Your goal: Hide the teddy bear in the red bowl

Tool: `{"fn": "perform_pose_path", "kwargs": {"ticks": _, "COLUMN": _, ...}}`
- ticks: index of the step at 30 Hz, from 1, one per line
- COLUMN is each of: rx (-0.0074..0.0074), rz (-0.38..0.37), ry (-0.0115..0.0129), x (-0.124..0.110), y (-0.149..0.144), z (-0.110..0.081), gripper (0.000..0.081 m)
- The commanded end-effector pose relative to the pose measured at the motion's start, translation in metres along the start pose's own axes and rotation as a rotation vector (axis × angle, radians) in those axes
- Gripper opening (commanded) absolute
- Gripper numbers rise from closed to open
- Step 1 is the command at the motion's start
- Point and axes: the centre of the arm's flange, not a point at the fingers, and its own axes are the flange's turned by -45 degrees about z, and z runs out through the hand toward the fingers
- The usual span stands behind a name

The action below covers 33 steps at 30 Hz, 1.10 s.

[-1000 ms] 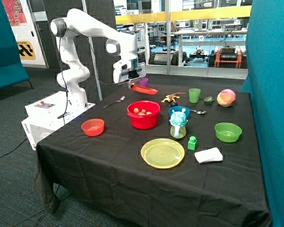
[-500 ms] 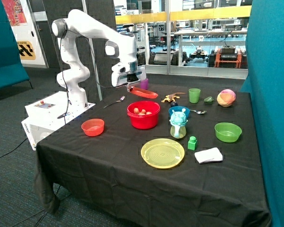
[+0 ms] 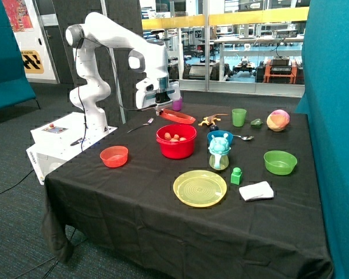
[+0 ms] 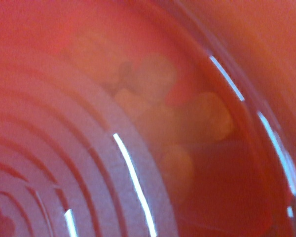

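The big red bowl [image 3: 176,150] stands mid-table. The tan-orange teddy bear [image 3: 174,138] lies inside it, its top just showing over the rim. My gripper [image 3: 160,108] is shut on the edge of a flat red plate [image 3: 178,117] and holds it tilted just above and behind the bowl. In the wrist view the see-through plate [image 4: 64,163] with ring ridges fills the picture. The teddy bear [image 4: 163,108] shows blurred through it, inside the bowl's wall [image 4: 246,64].
A small orange-red bowl [image 3: 114,156], a yellow plate [image 3: 200,188], a blue toy on a cup [image 3: 219,150], a green block [image 3: 237,175], a white cloth [image 3: 256,190], a green bowl [image 3: 280,162], a green cup [image 3: 239,117], a lizard toy [image 3: 209,120] and a spoon [image 3: 141,125] surround the bowl.
My gripper has stayed at the same height with the red plate and moved it closer to the top of the red bowl. The bowl and teddy bear have not moved.
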Motion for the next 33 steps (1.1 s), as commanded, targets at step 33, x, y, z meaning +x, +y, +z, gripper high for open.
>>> {"fn": "perform_pose_path", "kwargs": {"ticks": 33, "rx": 0.0022, "rz": -0.068, "ry": -0.0002, "x": 0.045, "y": 0.025, "z": 0.030, "gripper": 0.0000}}
